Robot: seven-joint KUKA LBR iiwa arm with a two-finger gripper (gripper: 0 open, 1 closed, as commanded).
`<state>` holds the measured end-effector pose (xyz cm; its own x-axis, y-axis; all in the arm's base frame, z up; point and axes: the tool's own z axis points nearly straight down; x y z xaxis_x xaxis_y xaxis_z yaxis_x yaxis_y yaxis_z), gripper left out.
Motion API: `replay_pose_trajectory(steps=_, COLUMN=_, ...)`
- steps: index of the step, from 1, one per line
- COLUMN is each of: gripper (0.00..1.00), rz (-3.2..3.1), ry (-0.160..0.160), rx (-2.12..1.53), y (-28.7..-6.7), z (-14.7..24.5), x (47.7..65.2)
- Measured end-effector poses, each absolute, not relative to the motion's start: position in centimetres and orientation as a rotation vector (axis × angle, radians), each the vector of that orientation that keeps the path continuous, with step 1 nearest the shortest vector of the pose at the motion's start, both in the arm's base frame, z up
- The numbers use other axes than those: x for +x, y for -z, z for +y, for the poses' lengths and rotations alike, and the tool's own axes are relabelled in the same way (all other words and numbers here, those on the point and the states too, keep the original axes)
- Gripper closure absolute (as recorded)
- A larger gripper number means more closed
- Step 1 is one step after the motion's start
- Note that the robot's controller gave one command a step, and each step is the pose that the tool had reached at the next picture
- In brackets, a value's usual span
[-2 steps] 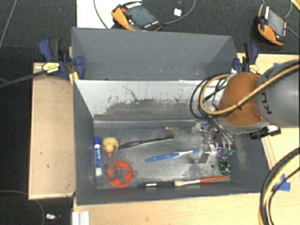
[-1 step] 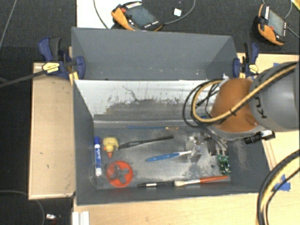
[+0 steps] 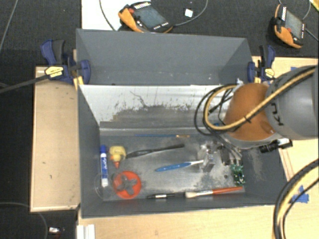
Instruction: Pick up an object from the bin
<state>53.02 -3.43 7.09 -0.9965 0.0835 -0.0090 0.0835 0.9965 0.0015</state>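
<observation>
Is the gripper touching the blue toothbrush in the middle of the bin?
Cannot tell. In the camera view the blue toothbrush ends right at the gripper, but from above neither contact nor a gap shows plainly.

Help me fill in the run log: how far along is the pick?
Done: the hand is low in the bin, at the right end of the blue toothbrush. In hand: positioning, probably; nothing looks held. Left: grasping and lifting; the toothbrush lies flat on the floor, and the red-handled paintbrush sits untouched nearby.
</observation>
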Motion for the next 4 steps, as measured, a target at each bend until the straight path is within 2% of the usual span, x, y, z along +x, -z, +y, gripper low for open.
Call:
replay_pose_trajectory(steps=1, gripper=1.0, rz=3.13, ry=-0.002, rx=0.128, y=-9.6, z=-3.4, x=53.0)
replay_pose_trajectory(steps=4, gripper=1.0, rz=3.126, ry=-0.003, rx=0.121, y=-14.7, z=-3.4, x=53.0)
